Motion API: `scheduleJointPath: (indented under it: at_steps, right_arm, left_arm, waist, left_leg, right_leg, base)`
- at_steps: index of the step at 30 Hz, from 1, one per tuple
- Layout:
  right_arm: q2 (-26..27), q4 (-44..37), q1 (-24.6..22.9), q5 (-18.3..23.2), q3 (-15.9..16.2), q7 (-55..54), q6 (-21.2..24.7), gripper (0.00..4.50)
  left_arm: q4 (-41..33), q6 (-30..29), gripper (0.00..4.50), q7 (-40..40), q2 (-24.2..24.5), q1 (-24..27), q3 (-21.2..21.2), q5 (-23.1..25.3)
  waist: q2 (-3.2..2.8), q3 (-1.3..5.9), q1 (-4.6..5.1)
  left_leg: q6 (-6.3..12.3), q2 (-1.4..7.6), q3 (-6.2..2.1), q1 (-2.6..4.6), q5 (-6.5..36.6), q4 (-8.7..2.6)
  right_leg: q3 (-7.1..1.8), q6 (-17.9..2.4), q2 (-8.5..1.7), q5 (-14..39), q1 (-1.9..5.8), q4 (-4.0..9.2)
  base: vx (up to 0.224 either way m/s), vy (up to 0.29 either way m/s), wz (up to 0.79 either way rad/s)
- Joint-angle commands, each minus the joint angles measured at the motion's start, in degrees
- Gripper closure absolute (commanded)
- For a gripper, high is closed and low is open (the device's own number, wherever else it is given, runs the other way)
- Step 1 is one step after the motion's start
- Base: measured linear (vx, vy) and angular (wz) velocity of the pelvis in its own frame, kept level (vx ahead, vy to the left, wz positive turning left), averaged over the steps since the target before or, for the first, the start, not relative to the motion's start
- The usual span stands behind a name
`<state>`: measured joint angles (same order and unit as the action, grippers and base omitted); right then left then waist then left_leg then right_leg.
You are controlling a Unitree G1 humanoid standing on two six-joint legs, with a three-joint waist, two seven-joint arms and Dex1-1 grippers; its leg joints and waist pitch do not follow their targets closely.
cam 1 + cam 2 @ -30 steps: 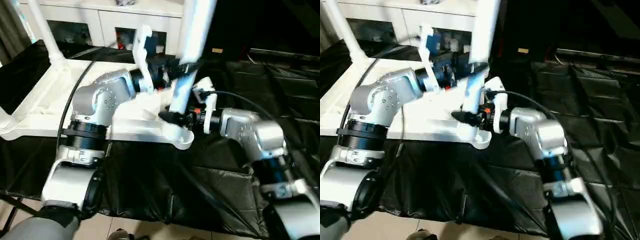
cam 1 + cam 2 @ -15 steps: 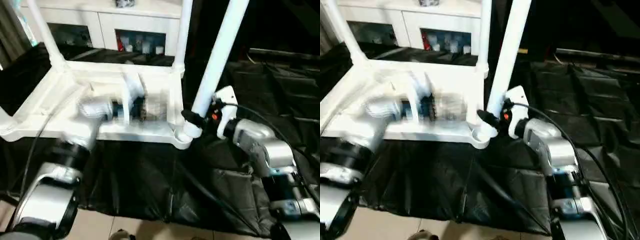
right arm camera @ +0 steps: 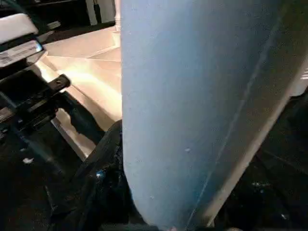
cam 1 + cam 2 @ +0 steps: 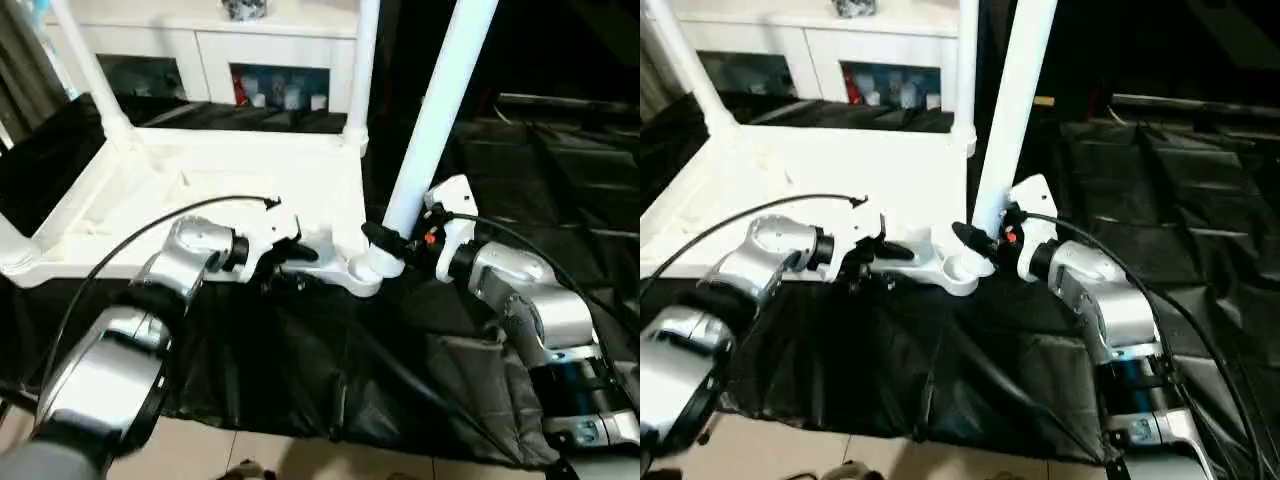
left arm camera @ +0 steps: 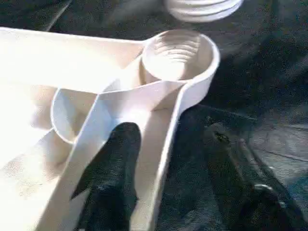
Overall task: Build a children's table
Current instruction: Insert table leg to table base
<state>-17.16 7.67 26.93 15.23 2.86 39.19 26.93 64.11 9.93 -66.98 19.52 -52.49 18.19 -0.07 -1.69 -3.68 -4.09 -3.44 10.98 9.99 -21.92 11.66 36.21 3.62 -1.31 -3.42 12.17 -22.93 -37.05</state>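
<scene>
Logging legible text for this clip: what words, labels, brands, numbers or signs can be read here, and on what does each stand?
None can be read.
A label with dark print sits on the left gripper housing in the right wrist view: too blurred to read.
The tabletop and the leg bear no visible print.

tabletop [image 4: 200, 190]: white | leg [image 4: 435, 110]: white | table cover [image 4: 300, 370]: black

- white cabinet [image 4: 200, 45] at the back — glass doors, small items on its shelves, too small to identify
- black sheeting [image 4: 300, 370], creased, covers the work surface
- tiled floor [image 4: 250, 450] along the near edge
</scene>
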Motion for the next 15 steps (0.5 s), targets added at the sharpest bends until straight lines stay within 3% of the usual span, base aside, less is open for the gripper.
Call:
scheduleJointPath:
  at_steps: [1, 11, 15]
  right_arm:
    - [-0.6, -1.8, -0.3, 0.0, 0.5, -0.1, 0.5, 2.59]
    - [-1.1, -3.0, -0.6, 0.3, 0.4, 0.1, 1.5, 2.59]
    - [-1.4, -2.7, -0.2, 0.3, 0.5, 0.7, 1.7, 2.59]
  left_arm:
    - [1.9, 0.6, 2.44, 1.1, 0.0, -1.0, 0.3, 1.6]
    - [8.9, 3.6, 3.26, 4.6, 0.2, -4.0, 0.4, 5.6]
    - [9.3, 2.1, 3.55, 1.6, 0.2, -4.8, -0.1, 5.5]
  waist:
    - [-0.55, 4.99, 0.31]
    - [-0.43, 4.93, 0.98]
    - [-0.41, 4.85, 0.96]
  left_leg:
    - [1.13, 1.98, -0.88, 1.06, 4.2, -4.05]
    - [2.24, 1.98, -0.9, 1.0, 4.1, -4.0]
    - [2.13, 2.07, -0.86, 1.11, 4.9, -4.05]
  right_leg:
    - [-3.13, -15.4, -4.64, -4.9, 4.19, 3.86]
    - [-3.14, -16.1, -4.71, -4.5, 4.23, 4.11]
    - [-3.16, -16.2, -4.82, -2.7, 4.16, 4.26]
  base:
    - [0.0, 0.0, 0.0]
    - [0.0, 0.0, 0.0]
    - [0.0, 0.0, 0.0]
